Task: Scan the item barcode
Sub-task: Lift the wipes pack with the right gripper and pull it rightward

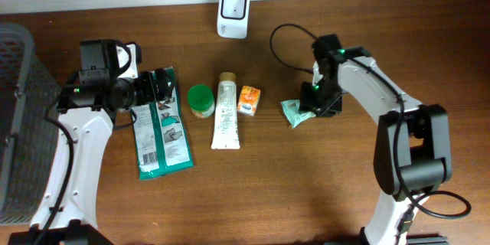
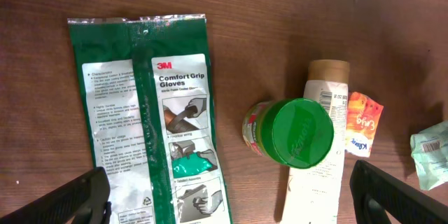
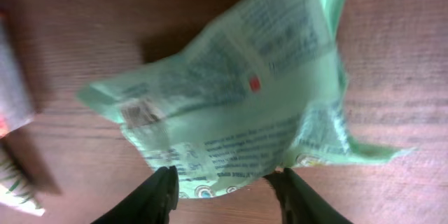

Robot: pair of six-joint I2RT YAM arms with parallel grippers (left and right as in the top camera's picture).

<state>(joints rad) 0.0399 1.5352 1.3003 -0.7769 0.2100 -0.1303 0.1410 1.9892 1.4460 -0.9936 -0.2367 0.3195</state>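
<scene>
Right-hand claw [image 3: 222, 182] first: your wrist camera shows its two dark fingers [image 3: 155, 194] parted to a middling gap, one on each side of the lower edge of the pale green packet [image 3: 238, 91]. The view is blurred, so you cannot tell whether either pad touches the wrapper. The packet lies crumpled on the brown table [image 1: 306, 191], printed side up. It sits at the right end of a row of goods and well apart from the white scanner [image 1: 233, 3], which stands at the table's far edge. A small square patch near the packet's left corner may be a code, but it is too smeared to read. Your left claw [image 2: 231, 194] stands at its widest, nothing between its tips. It hangs over the green glove packet [image 2: 150, 112], with the green-lidded jar [image 2: 297, 131] off to its right. Just beside the jar lies a cream tube [image 2: 318, 175] with its cap toward the scanner, and then a small orange sachet [image 2: 364, 122]. A grey basket [image 1: 15, 122] fills the left edge of the overhead view.
</scene>
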